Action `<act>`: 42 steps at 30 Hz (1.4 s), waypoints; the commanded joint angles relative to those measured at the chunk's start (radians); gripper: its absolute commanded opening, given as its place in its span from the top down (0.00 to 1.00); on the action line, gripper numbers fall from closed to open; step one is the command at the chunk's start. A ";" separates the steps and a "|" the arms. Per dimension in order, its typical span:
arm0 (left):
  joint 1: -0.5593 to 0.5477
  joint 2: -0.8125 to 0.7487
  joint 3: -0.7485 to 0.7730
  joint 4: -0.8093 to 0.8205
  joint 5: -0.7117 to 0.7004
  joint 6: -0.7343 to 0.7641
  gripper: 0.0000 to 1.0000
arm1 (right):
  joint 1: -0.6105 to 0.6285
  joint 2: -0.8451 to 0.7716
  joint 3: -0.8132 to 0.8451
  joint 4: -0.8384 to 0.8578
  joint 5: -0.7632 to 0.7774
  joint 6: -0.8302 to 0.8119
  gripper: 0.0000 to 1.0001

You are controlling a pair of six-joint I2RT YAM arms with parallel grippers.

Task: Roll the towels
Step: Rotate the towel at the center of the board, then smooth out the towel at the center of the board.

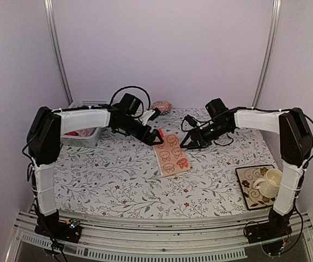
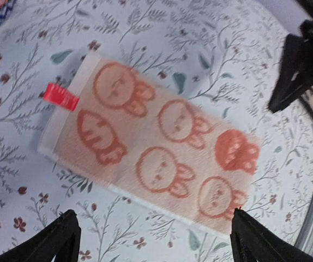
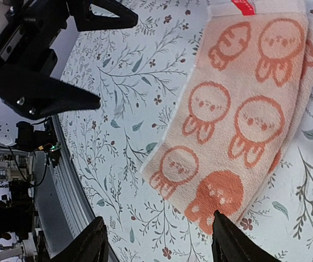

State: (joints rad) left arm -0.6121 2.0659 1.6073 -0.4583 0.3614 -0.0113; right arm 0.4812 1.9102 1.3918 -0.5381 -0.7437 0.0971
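Here, left hand [image 2: 154,239] and right hand [image 3: 162,243] hang open by the towel [image 1: 172,154], basket [image 1: 83,139] well aside.

A towel [image 1: 172,154] lies flat at the centre of the table [image 1: 118,180], with a basket [image 1: 83,137] on the table's far edge at the middle left of the frame and a cup [image 1: 270,182] standing on a tray [image 1: 246,191] at lower right.

fuzzy matt cloth towel [image 2: 151,147], smooth floral tablecloth [image 2: 211,49]
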 commanded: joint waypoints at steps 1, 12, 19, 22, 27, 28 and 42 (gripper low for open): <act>-0.026 0.042 0.003 0.144 0.247 -0.052 0.06 | -0.003 0.091 0.071 0.054 -0.149 -0.007 0.35; -0.021 0.231 0.074 0.209 0.350 -0.081 0.08 | -0.016 0.177 -0.019 0.155 -0.319 0.048 0.41; -0.020 0.273 0.129 0.227 0.368 -0.087 0.04 | -0.028 0.163 -0.166 0.184 -0.272 0.066 0.43; -0.019 0.285 0.149 0.224 0.370 -0.088 0.03 | -0.030 0.171 -0.202 0.183 -0.257 0.067 0.44; -0.021 0.336 0.197 0.164 0.354 -0.081 0.03 | -0.030 0.179 -0.223 0.185 -0.265 0.069 0.44; -0.021 0.349 0.203 0.138 0.345 -0.077 0.03 | -0.030 0.181 -0.215 0.182 -0.269 0.066 0.44; 0.016 0.259 0.138 0.277 0.370 -0.087 0.03 | -0.073 0.071 -0.001 0.151 -0.230 -0.020 0.39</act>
State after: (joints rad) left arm -0.6262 2.3928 1.7695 -0.2623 0.7105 -0.0727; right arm 0.4427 2.0338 1.3144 -0.4000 -1.0218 0.1032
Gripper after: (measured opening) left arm 0.966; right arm 0.603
